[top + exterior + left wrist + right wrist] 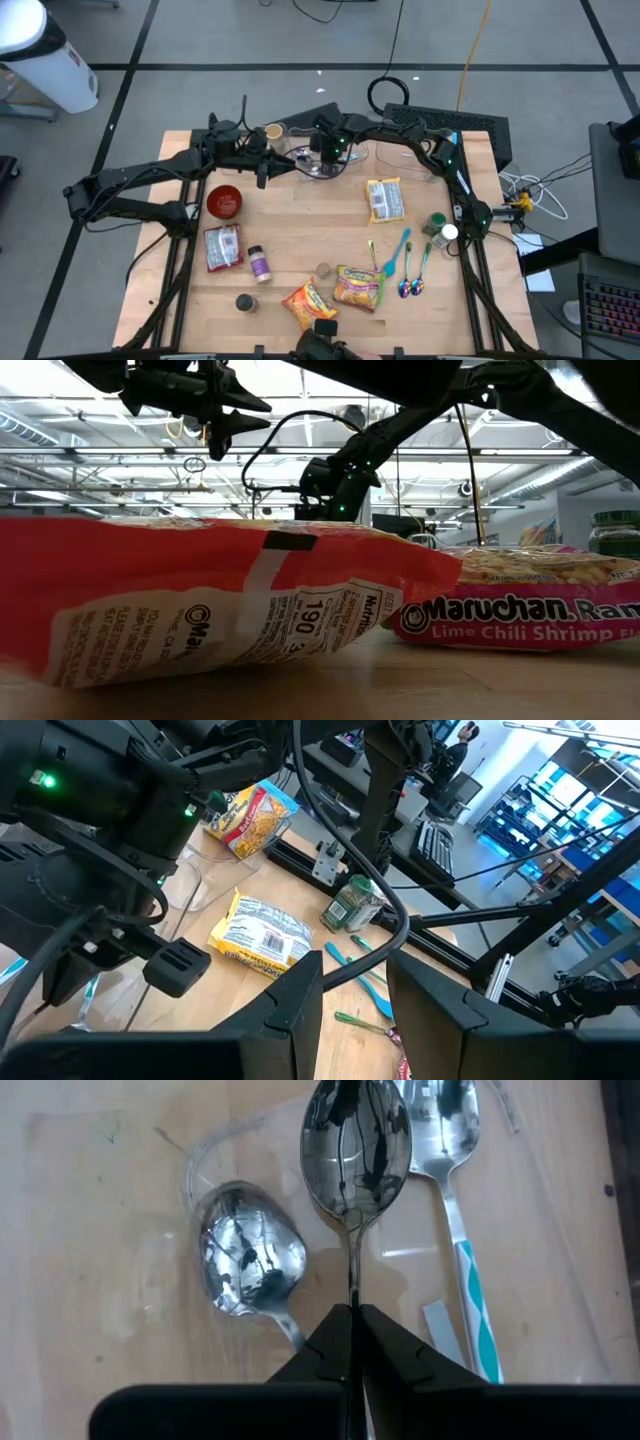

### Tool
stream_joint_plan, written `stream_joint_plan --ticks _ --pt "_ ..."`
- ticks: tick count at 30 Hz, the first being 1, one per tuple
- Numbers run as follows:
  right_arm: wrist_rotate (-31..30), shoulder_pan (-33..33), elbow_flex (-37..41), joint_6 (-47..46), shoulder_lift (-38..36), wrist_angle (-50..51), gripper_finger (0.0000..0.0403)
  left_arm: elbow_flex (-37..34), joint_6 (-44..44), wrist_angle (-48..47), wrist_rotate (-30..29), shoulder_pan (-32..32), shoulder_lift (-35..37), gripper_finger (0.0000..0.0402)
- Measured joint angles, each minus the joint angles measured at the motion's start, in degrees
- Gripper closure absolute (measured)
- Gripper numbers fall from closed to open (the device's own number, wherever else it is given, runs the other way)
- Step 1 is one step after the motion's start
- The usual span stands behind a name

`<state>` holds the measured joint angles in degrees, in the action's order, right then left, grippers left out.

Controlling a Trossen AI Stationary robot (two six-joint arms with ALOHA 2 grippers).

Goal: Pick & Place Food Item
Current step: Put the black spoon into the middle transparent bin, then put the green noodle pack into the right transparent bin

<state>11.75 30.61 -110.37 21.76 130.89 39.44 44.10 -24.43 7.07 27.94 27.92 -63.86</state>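
My right gripper (352,1312) is shut on a metal spoon (355,1145). It hangs over a clear plastic tray (345,168) at the table's far middle. Two more spoons lie in the tray, a plain one (248,1265) and one with a teal handle (475,1310). My left gripper (355,990) stands open just left of the tray (265,168), with nothing between its fingers. Ramen packets lie flat on the table: one right of centre (385,199), one at the left (223,247) and two near the front edge (359,287) (309,303). My right gripper pinches the spoon's thin handle (352,1275) between its two fingertips. The fingers slant down from the table's right side and lie along the handle, so the bowl sticks out beyond them over the tray. Whether the bowl touches the tray, I cannot tell.
A red bowl (224,201) sits left of centre, with a spice jar (259,263) in front of it. A green-lidded jar (437,224) and several coloured spoons (403,252) lie at the right. A cup (273,132) stands at the far edge. Bare wood shows mid-table.
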Motion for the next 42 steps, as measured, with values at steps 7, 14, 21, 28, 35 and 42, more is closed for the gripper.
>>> stream_joint_plan --ticks 7,14,21,28,35,42 --pt "-3.0 0.0 0.0 0.2 0.0 -0.4 0.0391 0.0 0.0 0.0 0.0 0.0 0.0 0.0282" --pt "-2.8 0.0 0.0 0.4 0.0 -0.4 0.0337 0.0 0.0 0.0 0.0 0.0 0.0 0.0282" --pt "-2.8 0.1 0.1 -0.5 -1.6 -0.6 0.0291 0.0 0.0 0.0 0.0 0.0 0.0 0.0282" --pt "-2.8 0.1 0.1 -1.0 -7.6 -4.5 0.0272 0.0 -1.2 2.2 1.1 2.5 0.5 0.0282" --pt "-2.7 0.1 0.0 -5.0 -15.8 -9.5 0.0265 0.2 -2.2 6.3 6.3 7.9 3.6 0.0282" --pt "-2.5 0.1 0.0 -8.6 -25.0 -9.2 0.0264 0.5 -1.8 -0.7 10.1 14.2 12.6 0.0282"
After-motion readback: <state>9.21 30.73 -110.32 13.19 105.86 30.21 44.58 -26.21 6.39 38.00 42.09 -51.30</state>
